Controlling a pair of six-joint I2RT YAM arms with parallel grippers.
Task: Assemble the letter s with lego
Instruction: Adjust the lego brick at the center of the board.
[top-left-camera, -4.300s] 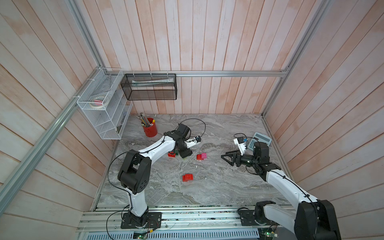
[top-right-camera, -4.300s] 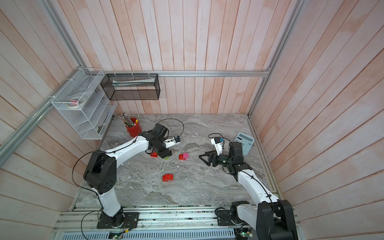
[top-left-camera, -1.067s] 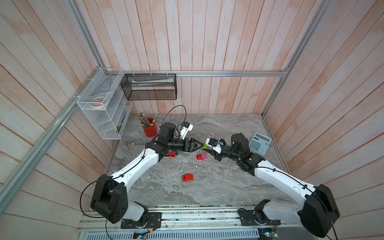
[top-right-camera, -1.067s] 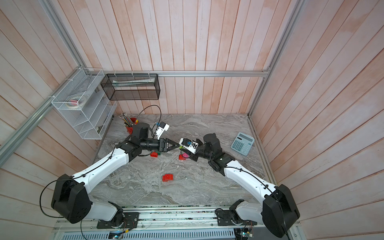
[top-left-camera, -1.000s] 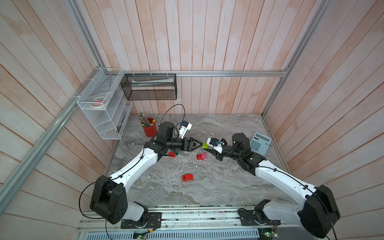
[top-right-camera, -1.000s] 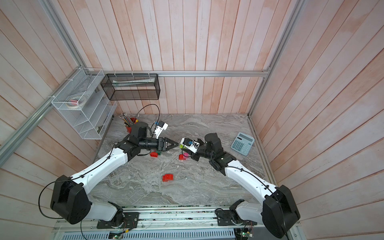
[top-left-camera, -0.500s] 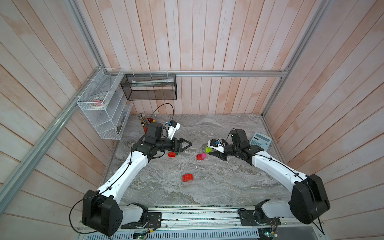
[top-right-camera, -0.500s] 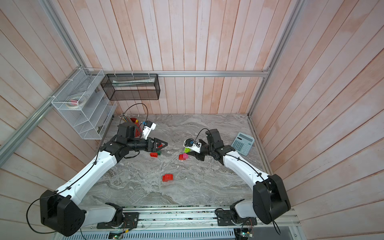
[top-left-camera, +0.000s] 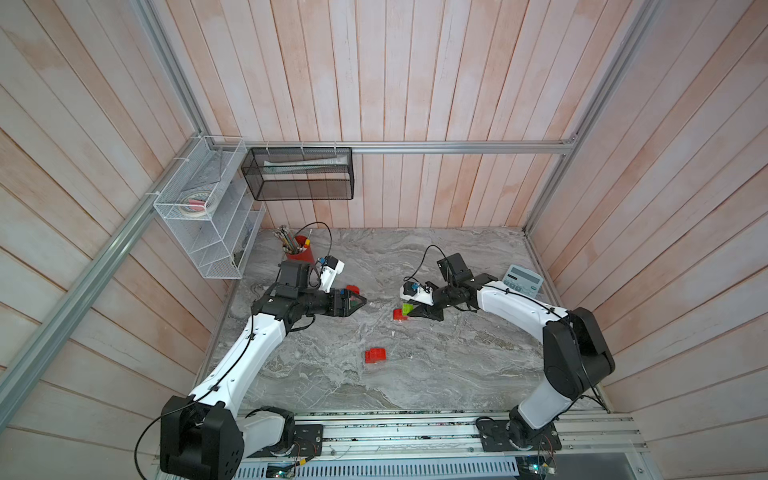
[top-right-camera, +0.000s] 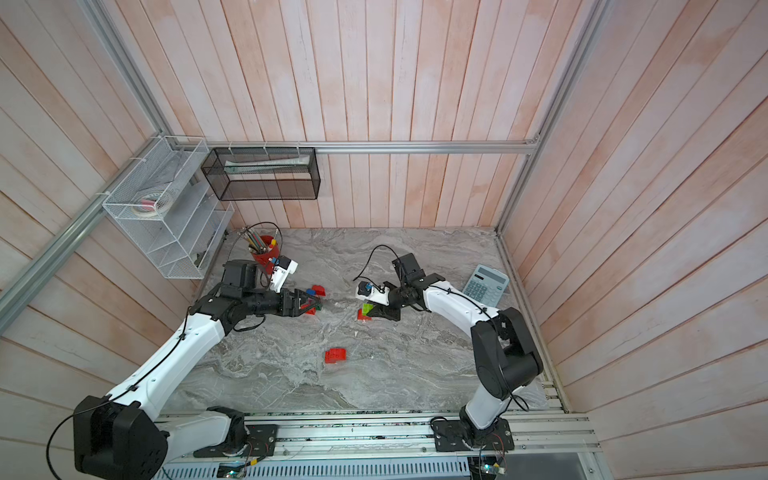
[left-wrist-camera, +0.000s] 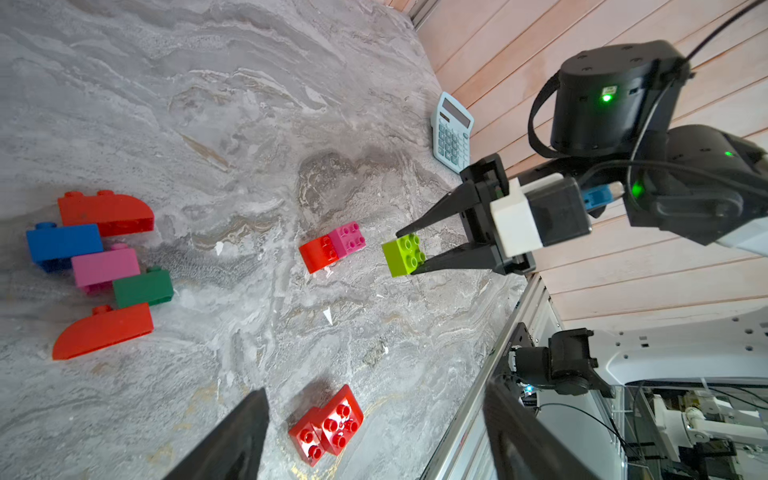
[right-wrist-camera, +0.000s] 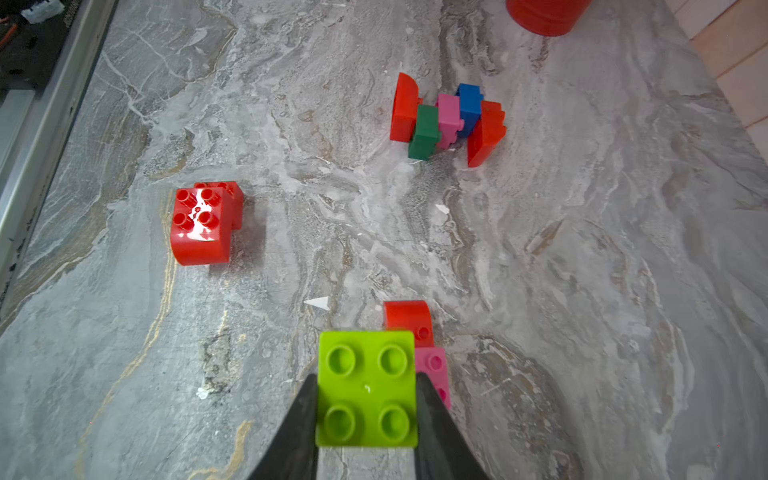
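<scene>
Lime square studded plastic brick (right-wrist-camera: 366, 388) clenched in R gripper (left-wrist-camera: 407, 253); half-built multicolour brick stack (right-wrist-camera: 446, 120) lies ahead, nearer L gripper (top-left-camera: 357, 300), jaws spread, empty.

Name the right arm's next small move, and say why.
Probably lower the right gripper a little toward the joined small red and pink studded plastic bricks: it is shut on the lime green studded brick, held close beside that pair, while the open left gripper holds nothing.
</scene>
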